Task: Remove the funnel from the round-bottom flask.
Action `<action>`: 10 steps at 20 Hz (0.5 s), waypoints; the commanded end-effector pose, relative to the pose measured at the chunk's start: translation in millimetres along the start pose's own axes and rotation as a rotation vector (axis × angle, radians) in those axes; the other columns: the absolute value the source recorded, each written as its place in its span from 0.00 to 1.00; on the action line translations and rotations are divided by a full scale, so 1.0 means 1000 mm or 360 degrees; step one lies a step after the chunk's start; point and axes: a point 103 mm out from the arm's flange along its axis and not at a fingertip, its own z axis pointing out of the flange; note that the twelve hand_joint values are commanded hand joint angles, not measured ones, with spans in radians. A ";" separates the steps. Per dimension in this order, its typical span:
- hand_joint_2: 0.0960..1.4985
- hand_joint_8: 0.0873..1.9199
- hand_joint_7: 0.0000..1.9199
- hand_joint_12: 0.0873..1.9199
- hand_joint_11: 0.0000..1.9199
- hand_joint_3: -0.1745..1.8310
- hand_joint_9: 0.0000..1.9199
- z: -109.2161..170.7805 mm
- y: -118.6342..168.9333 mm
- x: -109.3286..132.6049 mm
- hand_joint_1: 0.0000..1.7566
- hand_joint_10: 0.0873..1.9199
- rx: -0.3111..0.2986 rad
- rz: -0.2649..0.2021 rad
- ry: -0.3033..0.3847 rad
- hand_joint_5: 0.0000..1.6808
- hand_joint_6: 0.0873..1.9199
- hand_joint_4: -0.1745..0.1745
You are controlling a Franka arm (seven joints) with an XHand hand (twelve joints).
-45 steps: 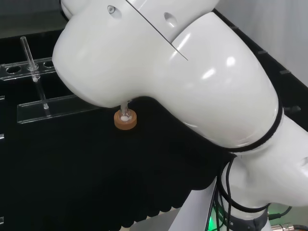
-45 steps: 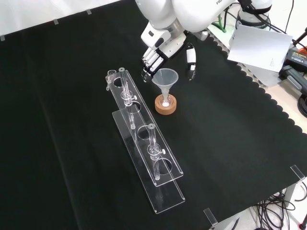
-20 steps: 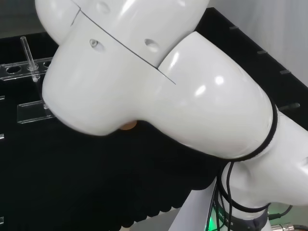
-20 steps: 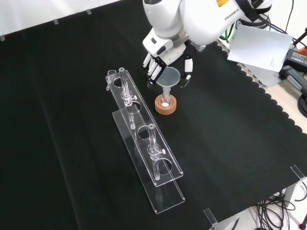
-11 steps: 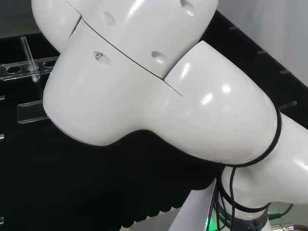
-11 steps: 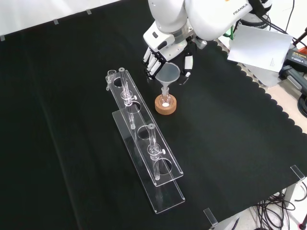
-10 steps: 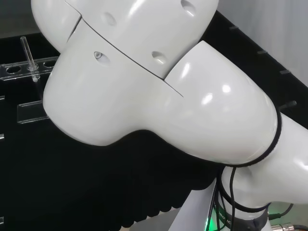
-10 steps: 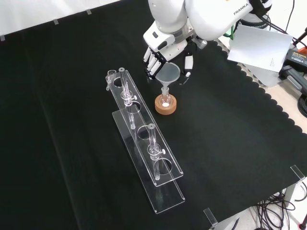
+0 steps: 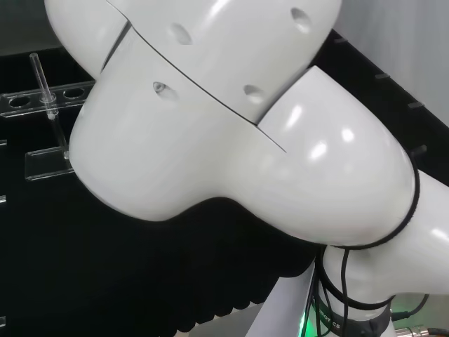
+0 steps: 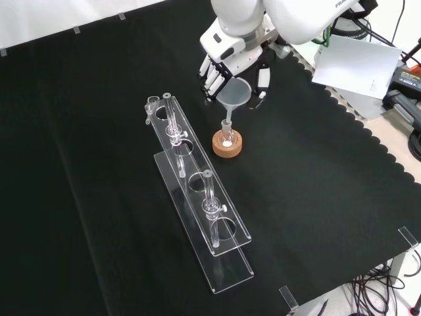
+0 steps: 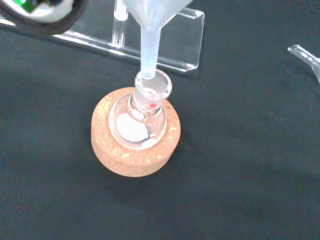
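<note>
Funnel (image 10: 235,94) and hand (image 10: 227,62) sit higher in the front view than they did half a second ago, and we read that as the lift under way. The hand's fingers (image 10: 212,78) and thumb curl round the funnel's cone and hold it. A second ago the cone sat low over the round-bottom flask (image 11: 137,122); now it has risen and shifted a little toward the top of the front view, with more of the stem showing beneath it.

In the wrist view the stem's tip is at the mouth of the flask's neck, barely inside it, if at all; we cannot tell whether it still touches the glass. The flask has stayed put on its cork ring (image 10: 227,144) on the tabletop (image 10: 309,197), with a white patch in its bottom, just beside the clear rack (image 10: 197,191).

We judge the removal nearly done: a little more lift should free the stem, and only then can the funnel safely go sideways without tipping the flask.
</note>
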 end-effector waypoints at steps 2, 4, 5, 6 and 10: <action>0.50 0.37 0.39 0.58 0.39 0.38 0.60 -0.032 -0.021 -0.002 0.47 0.17 -0.0039 0.0042 -0.0030 0.40 0.35 0.37; 0.50 0.37 0.39 0.58 0.39 0.38 0.60 -0.042 -0.025 -0.005 0.47 0.17 -0.0054 0.0039 -0.0015 0.40 0.35 0.37; 0.50 0.37 0.39 0.58 0.39 0.38 0.60 -0.047 -0.027 -0.008 0.47 0.17 -0.0045 0.0039 -0.0005 0.40 0.36 0.37; 0.50 0.37 0.39 0.58 0.39 0.38 0.60 -0.052 -0.028 -0.011 0.47 0.17 -0.0030 0.0043 0.0008 0.40 0.36 0.37; 0.50 0.37 0.39 0.58 0.39 0.38 0.60 -0.071 -0.028 -0.024 0.47 0.17 -0.0015 0.0077 0.0050 0.40 0.36 0.37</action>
